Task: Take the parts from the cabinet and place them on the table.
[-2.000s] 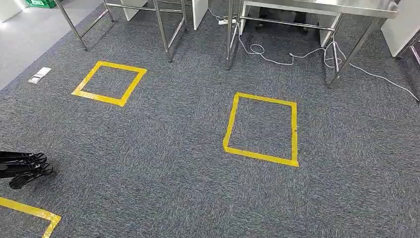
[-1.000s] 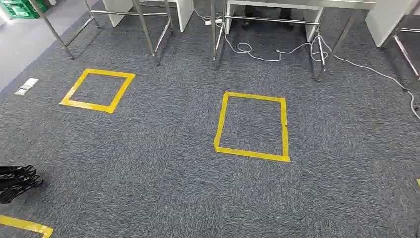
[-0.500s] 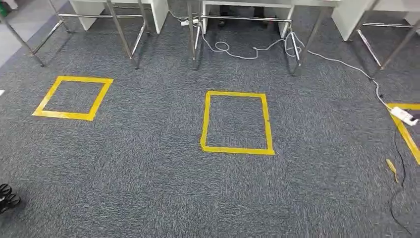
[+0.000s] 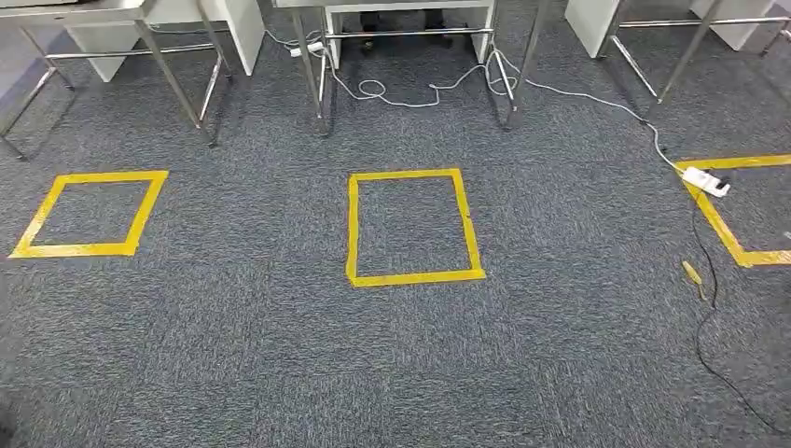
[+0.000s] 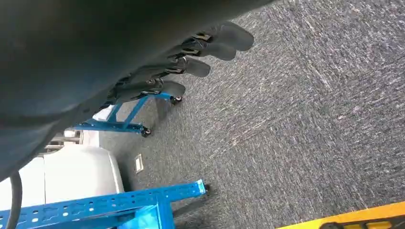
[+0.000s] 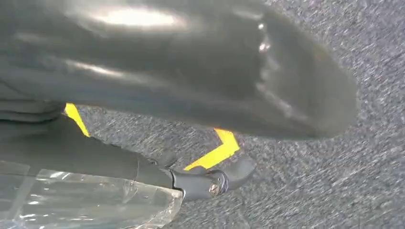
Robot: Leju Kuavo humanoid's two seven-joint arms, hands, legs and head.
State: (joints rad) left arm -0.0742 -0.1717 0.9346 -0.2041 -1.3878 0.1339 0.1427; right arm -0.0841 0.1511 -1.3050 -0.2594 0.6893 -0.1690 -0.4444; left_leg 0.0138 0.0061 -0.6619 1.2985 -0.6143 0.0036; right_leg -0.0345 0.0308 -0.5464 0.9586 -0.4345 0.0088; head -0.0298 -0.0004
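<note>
The left hand (image 5: 191, 57) hangs above grey carpet (image 4: 280, 355), fingers (image 5: 229, 36) straight, apart and empty. The right hand (image 6: 191, 81) grips a clear plastic bag (image 6: 86, 200). Yellow tape squares (image 4: 413, 226) mark the floor.

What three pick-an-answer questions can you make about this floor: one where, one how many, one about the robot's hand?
1. Where is the white power strip? A on a table B on the right square, across its tape C in a box
2. How many yellow tape squares? A one B three C five
3. The left hand is: A holding nothing B holding a cup C holding a cable

Answers: B, it lies across that tape; B, left, middle, right; A, fingers stretched out, bare.
</note>
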